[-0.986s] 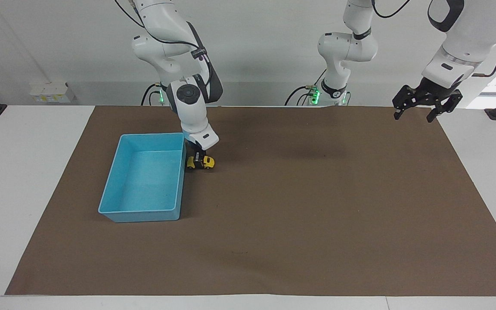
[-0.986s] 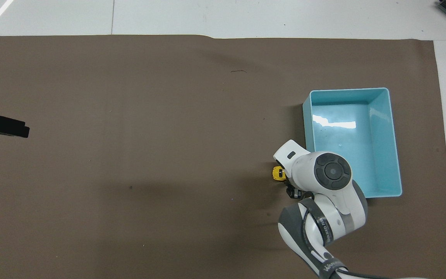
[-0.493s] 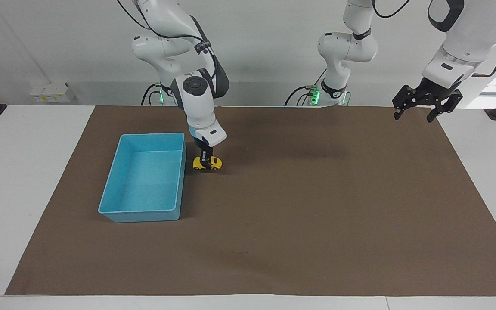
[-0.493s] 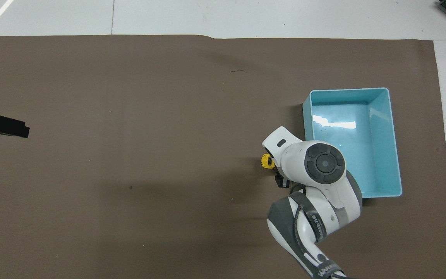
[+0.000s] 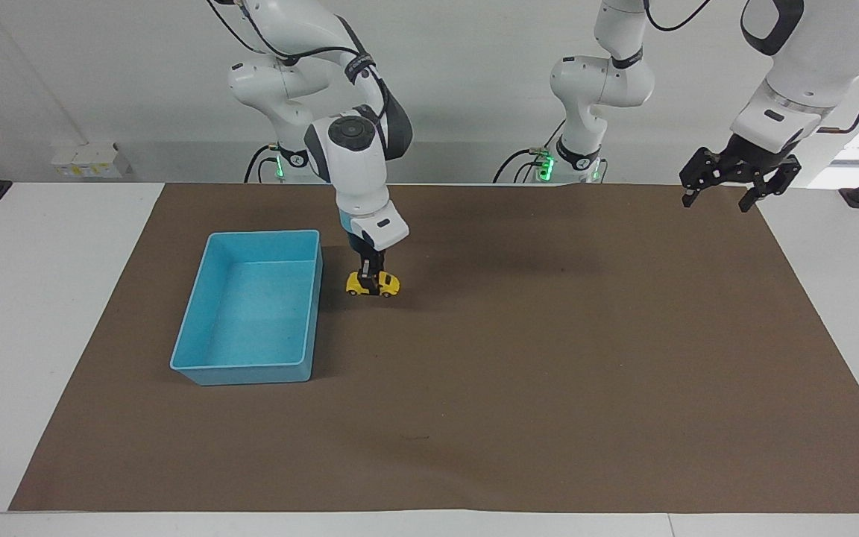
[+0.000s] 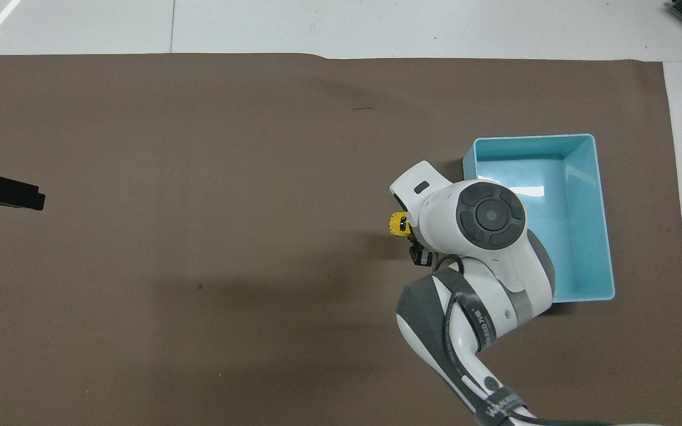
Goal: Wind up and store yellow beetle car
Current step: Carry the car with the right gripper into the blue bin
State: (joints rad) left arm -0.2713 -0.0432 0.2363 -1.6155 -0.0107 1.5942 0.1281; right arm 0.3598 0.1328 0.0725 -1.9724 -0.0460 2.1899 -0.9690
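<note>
One small yellow beetle car (image 5: 373,284) is hanging in the air beside the blue tray (image 5: 198,365), pinched tight by the right gripper (image 5: 373,273), winding up, while the left gripper (image 5: 729,181) is waiting, fingers spread.

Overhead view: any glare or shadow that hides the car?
Overhead view: glare streak on the blue tray floor; the right arm covers most of the yellow beetle car. Facing view: the car shows clearly, soft shadow on the brown mat.

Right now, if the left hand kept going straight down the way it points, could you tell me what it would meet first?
The left hand waits, fingers open and pointing down, over the brown mat's side at the left arm's end. Nothing lies beneath it, so it would probably meet the mat first.
</note>
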